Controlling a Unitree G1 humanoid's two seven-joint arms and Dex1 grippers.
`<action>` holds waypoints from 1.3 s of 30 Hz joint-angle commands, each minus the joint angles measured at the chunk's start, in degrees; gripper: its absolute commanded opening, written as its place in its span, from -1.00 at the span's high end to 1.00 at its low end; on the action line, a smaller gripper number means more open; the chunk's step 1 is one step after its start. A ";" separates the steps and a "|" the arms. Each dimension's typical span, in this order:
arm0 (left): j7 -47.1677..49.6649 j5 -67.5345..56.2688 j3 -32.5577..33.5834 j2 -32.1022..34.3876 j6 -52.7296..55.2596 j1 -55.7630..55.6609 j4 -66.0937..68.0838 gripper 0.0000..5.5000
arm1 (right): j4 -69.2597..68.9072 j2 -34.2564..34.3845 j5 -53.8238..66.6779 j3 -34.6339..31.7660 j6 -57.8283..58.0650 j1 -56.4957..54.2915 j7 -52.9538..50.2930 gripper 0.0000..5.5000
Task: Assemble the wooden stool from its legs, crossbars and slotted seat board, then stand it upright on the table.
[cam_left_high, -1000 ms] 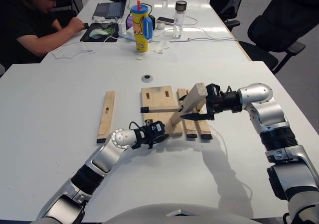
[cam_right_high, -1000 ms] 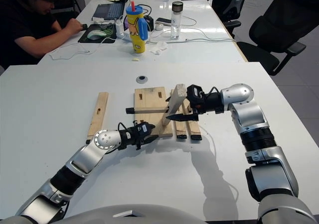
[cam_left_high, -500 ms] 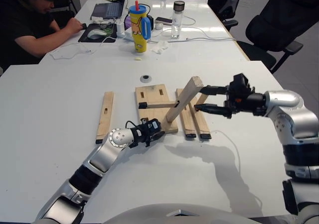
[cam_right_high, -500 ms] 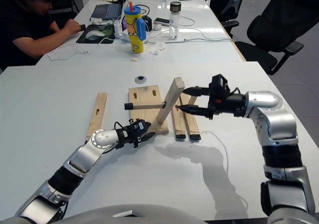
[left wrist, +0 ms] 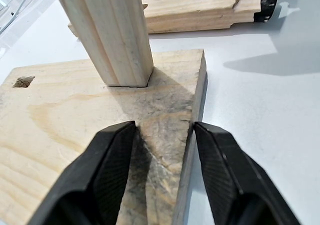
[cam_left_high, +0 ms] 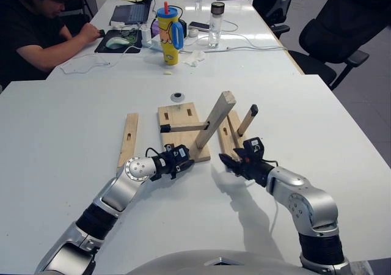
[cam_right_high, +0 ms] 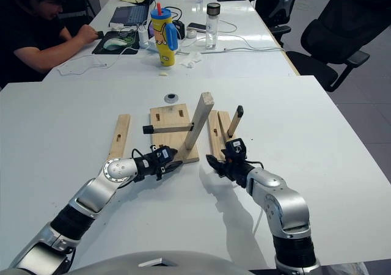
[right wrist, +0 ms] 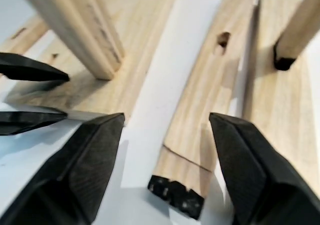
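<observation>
Head views: white worktop (cam_left_high: pixel 61 134), matte. The slotted seat board (cam_left_high: pixel 178 123), pale flat pine with small rectangular slots, lies near the middle. One square-section leg (cam_left_high: pixel 215 121) stands in its near right part, tilted away to the right, and a thin crossbar (cam_left_high: pixel 183 127) with a dark tip juts sideways from it over the board. A loose leg (cam_left_high: pixel 129 142) lies flat, well apart on the left. Two more legs (cam_left_high: pixel 229 137) lie side by side just right of the board, and a short dark-tipped crossbar (cam_left_high: pixel 247 120) rises at a slant from them. The left pincer (cam_left_high: pixel 186 163) is at the board's near right corner; the right pincer (cam_left_high: pixel 229 163) is low by the near ends of the two flat legs. Left wrist view: black fingers (left wrist: pixel 115 170) apart, one over the grainy board top, the other against its side edge; the tilted leg's foot is just beyond. Right wrist view: fingers (right wrist: pixel 90 160) spread wide over the dark rubbery end of a mortised leg, gripping nothing.
</observation>
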 commanded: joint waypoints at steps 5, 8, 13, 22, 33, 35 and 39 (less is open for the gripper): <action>-3.13 1.83 -3.62 2.15 4.84 5.80 5.42 0.21 | 1.70 1.33 -4.15 4.45 2.27 -4.87 -5.16 -0.14; -3.10 2.10 -4.24 1.56 4.50 5.34 5.71 0.21 | 3.83 0.90 -5.74 6.21 2.82 -6.36 -5.59 -0.14; -3.28 2.35 -4.58 1.33 3.96 4.87 5.63 0.21 | 6.18 0.77 -8.40 6.85 4.81 -6.97 -7.59 -0.14; -3.60 2.62 -4.60 1.18 2.87 4.61 6.03 0.21 | 12.67 3.43 -10.67 8.25 2.65 -8.91 -8.30 -0.14; -2.14 4.60 -2.84 2.66 -6.55 2.89 7.22 0.21 | 15.70 6.51 -11.03 7.19 -7.48 -7.95 -7.76 0.26; -0.94 3.68 -0.49 2.55 -10.24 3.19 6.46 0.21 | 14.35 7.71 -10.72 5.42 -11.89 -8.53 -8.13 0.26; -0.85 1.23 3.71 3.37 -15.71 5.11 3.30 0.21 | 13.46 7.34 -11.65 5.19 -23.34 -10.07 -6.03 0.26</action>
